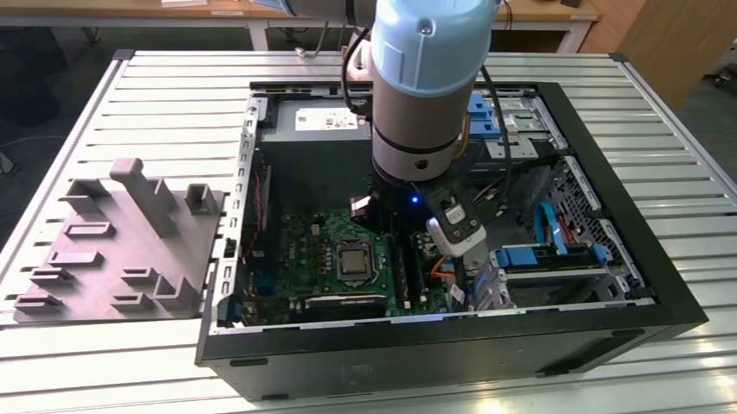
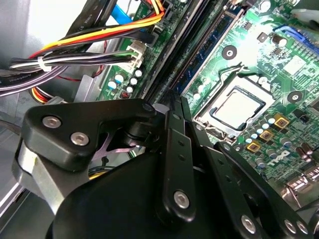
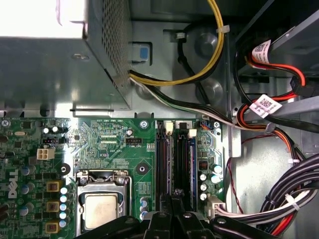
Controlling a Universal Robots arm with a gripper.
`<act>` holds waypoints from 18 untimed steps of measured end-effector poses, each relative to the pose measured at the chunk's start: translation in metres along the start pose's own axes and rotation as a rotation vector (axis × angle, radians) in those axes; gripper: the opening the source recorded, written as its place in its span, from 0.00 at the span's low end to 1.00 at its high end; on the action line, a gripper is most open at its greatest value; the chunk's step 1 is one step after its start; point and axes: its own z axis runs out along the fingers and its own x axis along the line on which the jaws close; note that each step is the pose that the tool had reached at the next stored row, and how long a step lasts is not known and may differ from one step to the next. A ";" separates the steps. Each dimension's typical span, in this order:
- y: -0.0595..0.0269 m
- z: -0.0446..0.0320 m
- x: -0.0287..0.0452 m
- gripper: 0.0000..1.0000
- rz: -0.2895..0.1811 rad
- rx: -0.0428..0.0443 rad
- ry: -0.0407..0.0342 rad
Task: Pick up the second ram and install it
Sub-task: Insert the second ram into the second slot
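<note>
- The gripper (image 1: 458, 237) is down inside the case (image 1: 461, 345), over the sockets (image 3: 163, 164) beside the CPU (image 3: 102, 209).
- In both wrist views its fingers (image 2: 169, 149) are pressed almost together, their tips at the sockets. They seem to pinch the ram (image 3: 179, 164), a thin dark strip edge-on in line with one socket. It is hard to tell from the black plastic around it.
- To do this well, I judge the ram must stay upright and parallel to its socket, with the notch matched. The push should be straight down and even, so that both end clips (image 3: 169, 128) can latch. A tilted push could jam one end.
- The first wrist view looks straight along the sockets, so it shows sideways alignment.
- The second wrist view shows the finger linkage up close and the cables (image 2: 89, 55) near it.
- The exterior view adds the arm's stance and the grey tray (image 1: 116, 250), well apart outside the case.
</note>
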 end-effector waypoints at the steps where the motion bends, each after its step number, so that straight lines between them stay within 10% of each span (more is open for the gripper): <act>1: -0.0001 0.0003 0.0000 0.12 0.000 0.0000 0.0000; 18: -0.0003 0.0030 0.0001 0.12 0.000 -0.0001 0.0000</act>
